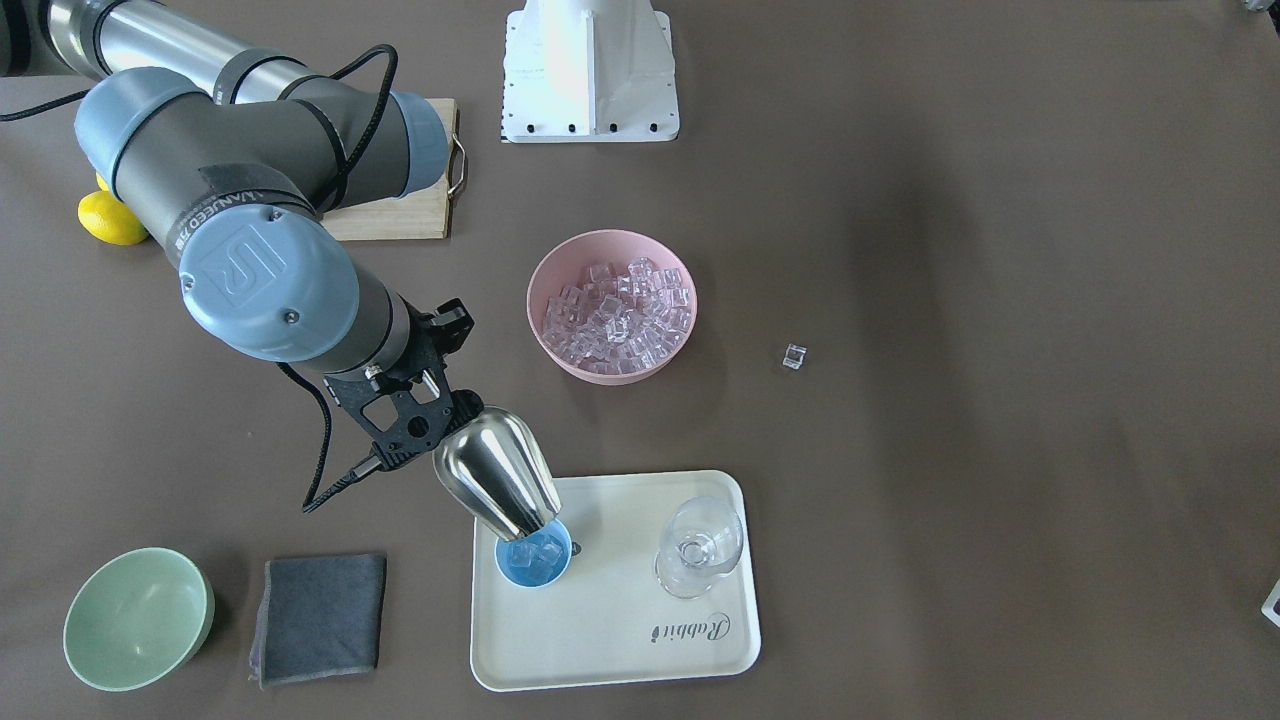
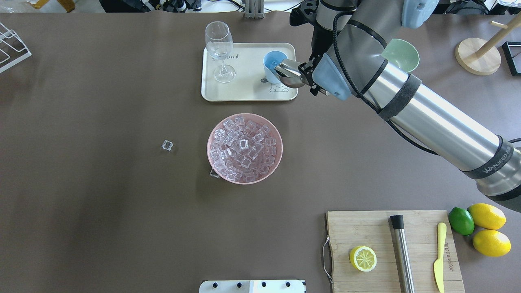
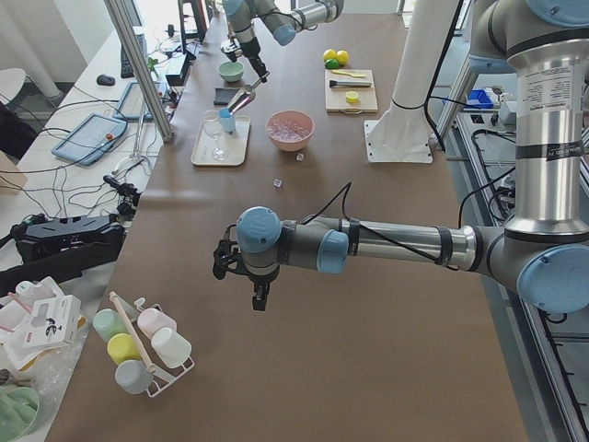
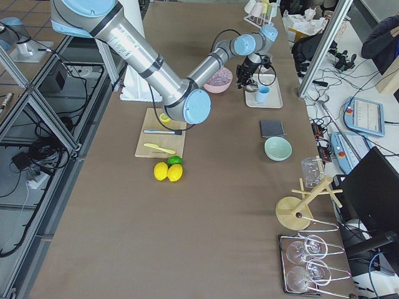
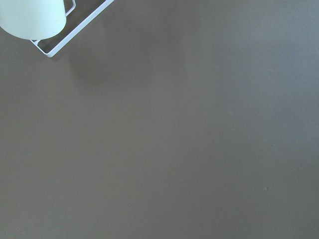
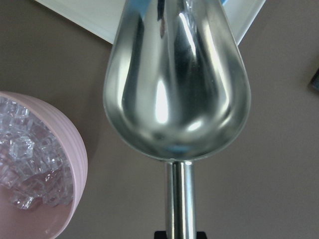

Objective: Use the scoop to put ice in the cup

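Silver-tubed arm (image 2: 431, 118), blue-grey joint caps (image 1: 268, 285)

Cup (image 1: 517, 577): light blue.
Scoop (image 1: 497, 478): mirror-bright silver steel.
Ice (image 1: 618, 318): clear, glassy.
Pink bowl (image 1: 565, 262): plain, one tone.
Green bowl (image 1: 135, 620): pale, plain.
Tray (image 1: 600, 630): cream, with dark "Rabbit" script.
Glass (image 1: 700, 547): clear.
Cloth (image 1: 320, 618): dark grey.
Table (image 1: 1000, 450): flat brown.
Board (image 2: 358, 228): light wood grain.
Lemons (image 2: 487, 216): yellow.
Lime (image 2: 461, 221): green.
Knife (image 2: 438, 260): pale yellow.

Brown tabletop (image 5: 174, 139), a pale, possibly mint cup (image 5: 30, 17) against a white wire rack (image 5: 49, 54) top left.
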